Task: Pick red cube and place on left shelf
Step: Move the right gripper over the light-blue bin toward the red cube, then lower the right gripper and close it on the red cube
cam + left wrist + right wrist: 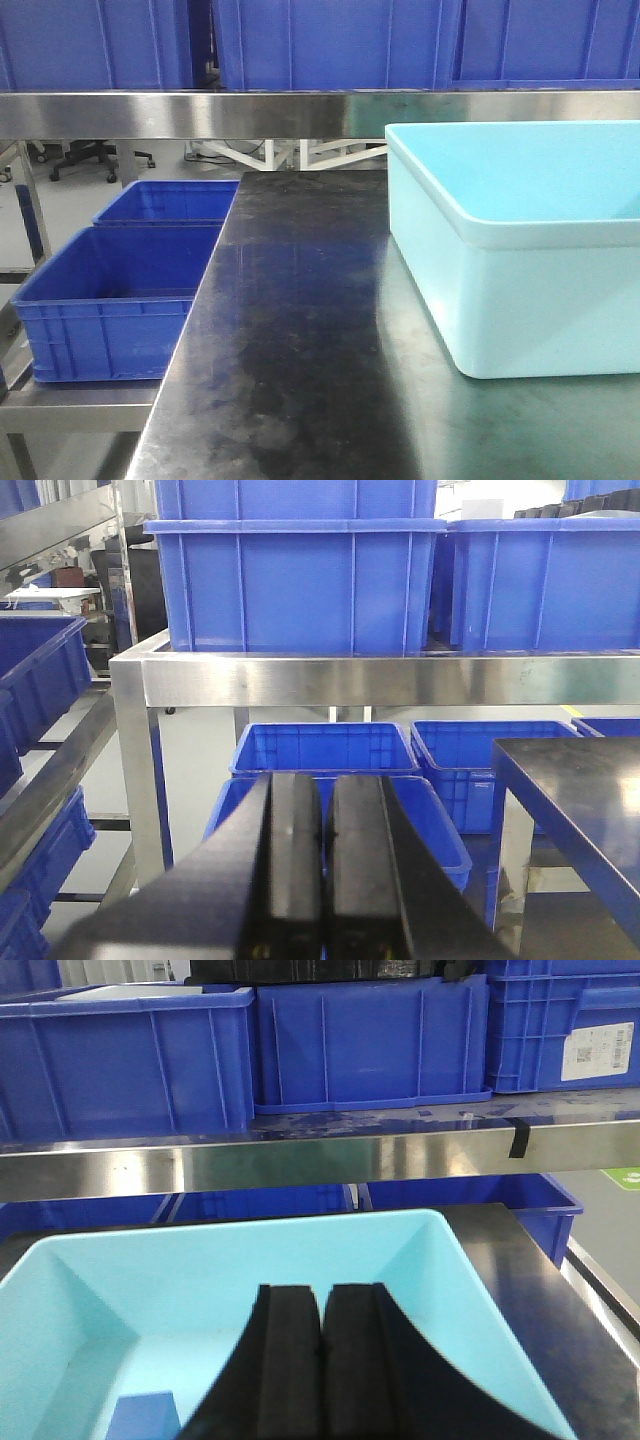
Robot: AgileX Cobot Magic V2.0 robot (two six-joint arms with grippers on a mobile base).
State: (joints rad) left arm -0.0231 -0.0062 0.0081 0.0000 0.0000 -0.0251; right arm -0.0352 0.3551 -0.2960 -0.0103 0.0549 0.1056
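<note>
The main risk is picking the wrong thing. No red cube shows in any view, and the only small item visible is a block on the floor of the pale cyan tub, near its left wall, which looks blue rather than red. If that block is taken for the target, the task probably fails from the first move. Where the red cube is, and how it looks, cannot be told from these views.

The left fingers are pressed together with nothing between them, and the right fingers are likewise closed and empty above the tub. Going down like this would push an object away rather than straddle it, so they need to open first. The tub's tall walls could also catch a finger on a steep approach.

The left shelf is crowded with blue crates right up to its steel front rail. The bench top has ample free space, but a cube set on the edge could slip off onto the lower crates beside the bench.
</note>
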